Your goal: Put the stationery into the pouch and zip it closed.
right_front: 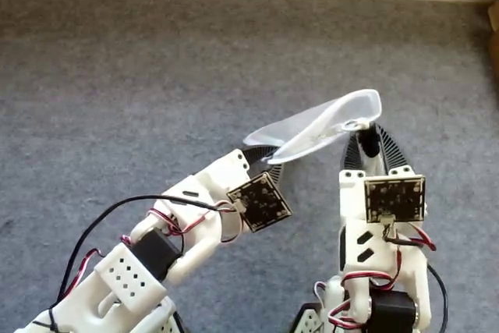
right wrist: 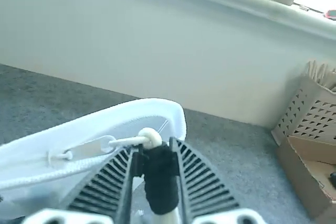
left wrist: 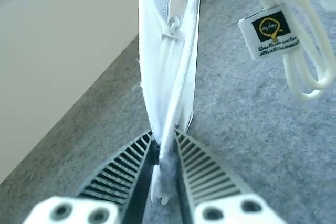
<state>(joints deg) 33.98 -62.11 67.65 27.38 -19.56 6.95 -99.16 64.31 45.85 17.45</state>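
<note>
Left end effector (left wrist: 164, 145) pinches pouch (right_front: 327, 126); right end effector (right wrist: 156, 151), zip pull (right wrist: 159, 179); box (right wrist: 310, 169) apart.

Both arms are white plastic shells; the left arm (right_front: 207, 189) fills the lower left of the high view, the right arm (right_front: 352, 212) the lower right; each bears a square black circuit board (right_front: 260, 202) speckled with pale dots near the wrist; thin red and white wires (right_front: 168, 220) loop beside black servo blocks (right_front: 156, 253); a thick black cable (right_front: 101, 224) arcs at the left; a white plate with round holes (right_front: 129, 274) sits at lower left; two slanted dark slots (right_front: 363, 246) mark the right arm; the left end effector (left wrist: 163, 148) has black ribbed triangular fingers (left wrist: 123, 174) on white bases with dark screw holes (left wrist: 79, 212); the right end effector (right wrist: 155, 153) matches.
</note>
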